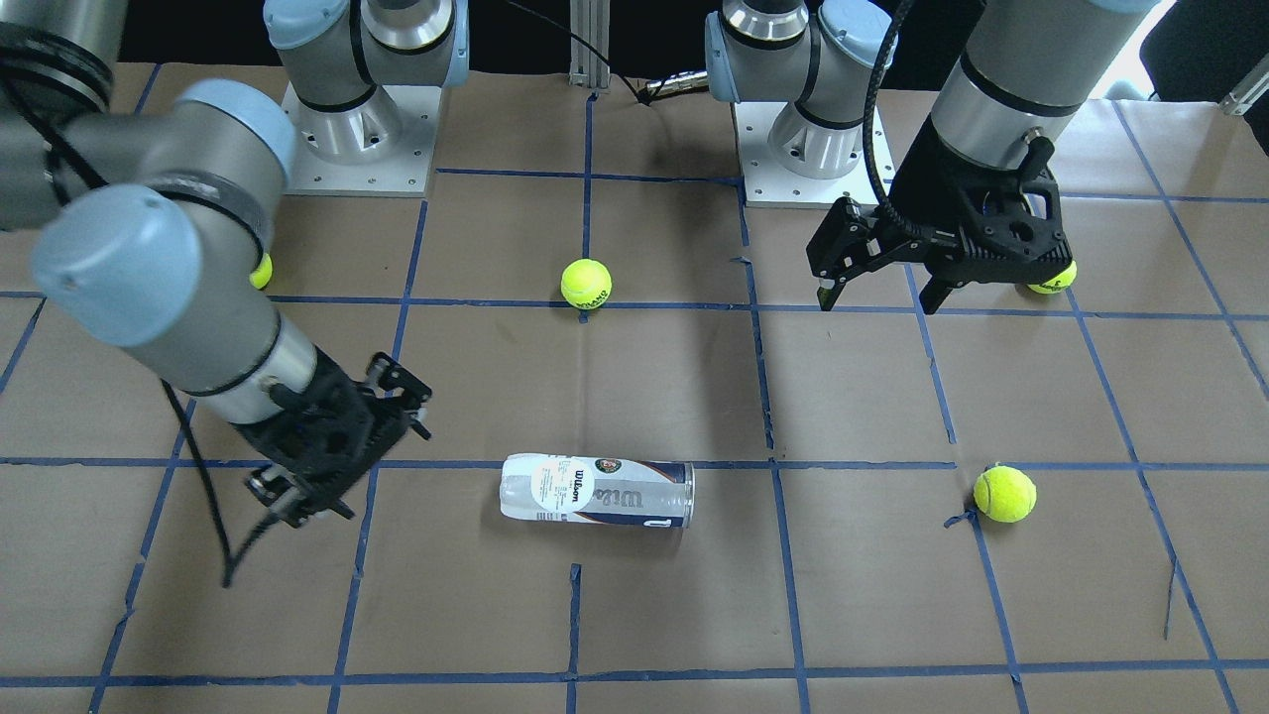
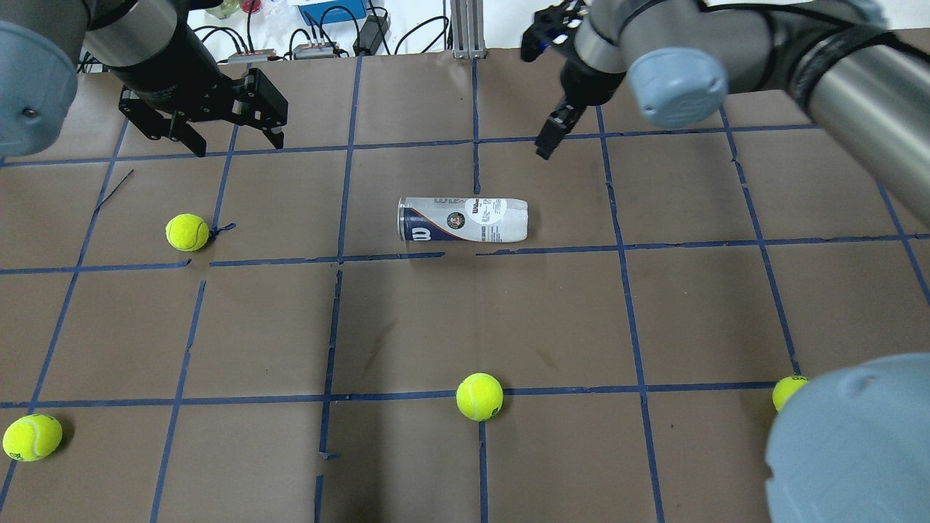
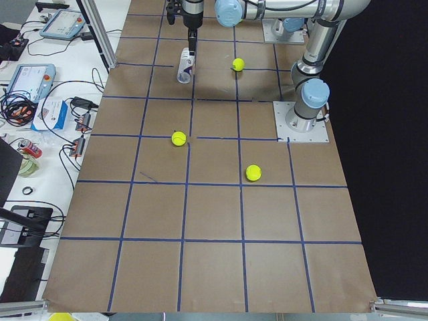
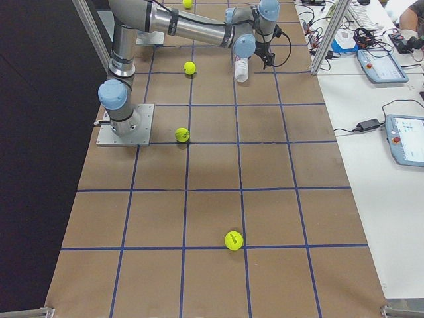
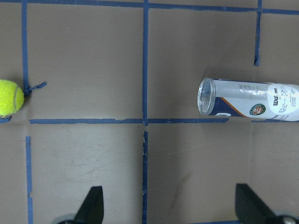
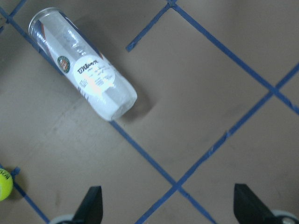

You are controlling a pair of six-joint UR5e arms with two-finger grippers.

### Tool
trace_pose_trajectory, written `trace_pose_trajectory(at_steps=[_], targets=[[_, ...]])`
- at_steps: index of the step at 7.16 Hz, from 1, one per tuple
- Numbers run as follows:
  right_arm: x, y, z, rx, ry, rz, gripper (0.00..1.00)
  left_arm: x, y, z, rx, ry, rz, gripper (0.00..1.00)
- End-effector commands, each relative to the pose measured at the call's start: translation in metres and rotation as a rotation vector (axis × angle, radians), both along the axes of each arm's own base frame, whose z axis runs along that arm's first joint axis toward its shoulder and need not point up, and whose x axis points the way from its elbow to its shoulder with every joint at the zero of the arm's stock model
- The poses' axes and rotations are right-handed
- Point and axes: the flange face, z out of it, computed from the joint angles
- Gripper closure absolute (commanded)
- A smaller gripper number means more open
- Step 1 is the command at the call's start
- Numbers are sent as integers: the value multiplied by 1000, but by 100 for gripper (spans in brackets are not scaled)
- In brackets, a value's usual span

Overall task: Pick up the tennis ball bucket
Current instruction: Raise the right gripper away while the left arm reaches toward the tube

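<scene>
Overhead exterior is showing the Wilson tennis-ball bucket point(image 2: 463, 219) lying sideways on the taped table point(image 2: 552, 319), untouched. Both claws are hanging released, the right gripper point(image 2: 545, 145) near, the left gripper point(image 2: 238, 144) well apart. Ideally, the right is descending across the bucket's middle, jaws straddling it squarely.

The tabletop point(image 1: 872, 397) is brown, crossed by a grid of dark blue tape point(image 1: 587, 218). The bucket point(image 1: 595, 491) is clear plastic. Its label point(image 1: 634, 499) is white and dark blue, with a white "W" on the blue, a small dark round emblem point(image 2: 455, 221) and a round white sticker point(image 1: 562, 484) printed in black. The balls point(image 2: 479, 396) are yellow-green. The arms point(image 1: 1006, 94) are silver-grey with pale blue caps point(image 1: 109, 263). The left gripper point(image 2: 238, 147) and right gripper point(image 2: 546, 145) are black.
</scene>
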Motion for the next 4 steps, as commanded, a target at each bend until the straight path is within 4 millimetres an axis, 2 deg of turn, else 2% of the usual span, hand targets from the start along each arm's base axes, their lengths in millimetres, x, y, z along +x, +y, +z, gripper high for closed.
trace_pose_trajectory(at_steps=[1,2,3,4], targets=[[-6,64,48,49,124,-190,0,-18,-37,-83,66,189,-15,0],[-5,84,60,119,129,-288,0,-29,-52,-122,95,312,-7,0],[-9,94,67,171,196,-521,0,-35,-62,-162,117,392,-1,0],[-14,95,65,174,247,-574,0,-44,-67,-195,95,498,-5,0]])
